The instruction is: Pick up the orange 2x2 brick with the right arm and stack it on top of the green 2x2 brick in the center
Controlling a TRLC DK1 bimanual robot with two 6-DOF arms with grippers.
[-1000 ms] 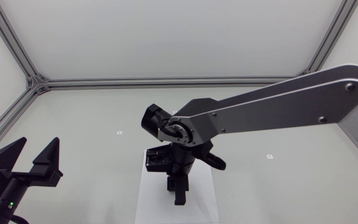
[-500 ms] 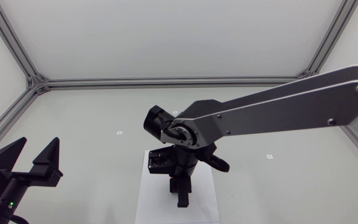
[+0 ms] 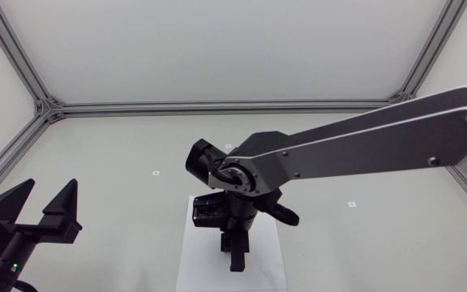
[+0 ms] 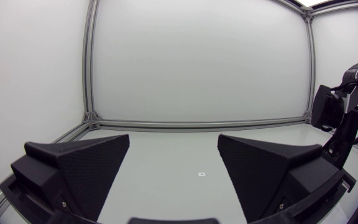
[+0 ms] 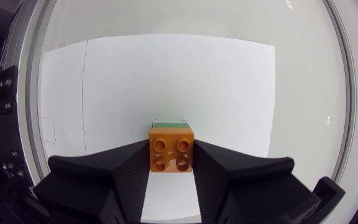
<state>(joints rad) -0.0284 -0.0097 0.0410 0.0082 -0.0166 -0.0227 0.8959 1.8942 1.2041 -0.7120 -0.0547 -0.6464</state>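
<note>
The right gripper (image 5: 172, 163) pinches the orange brick (image 5: 172, 149) between its two black fingers (image 5: 126, 168), one pressed against each side, with the brick's four studs facing the wrist camera. Just past the orange brick's far edge is a thin strip of the green brick (image 5: 171, 124), lying directly beneath it. It cannot be told whether the two are pressed fully together. Both bricks are over a white sheet (image 5: 166, 74) laid flat on the pale worktop (image 5: 303, 93).

From overhead, the left gripper (image 3: 49, 195) sits at the worktop's near left corner, well apart from the sheet. Its wedge-shaped fingers are spread wide with nothing between them. The right arm (image 3: 363, 146) spans from the right edge to past the middle, its wrist bent down so that its gripper points onto the sheet at the near centre. From this angle the gripper hides both bricks.

Farther back, two small marks lie on the worktop, one (image 3: 156, 173) to the left of the arm's wrist and one (image 3: 351, 203) to its right. An aluminium frame rail (image 3: 217, 105) runs along the worktop's far edge.
</note>
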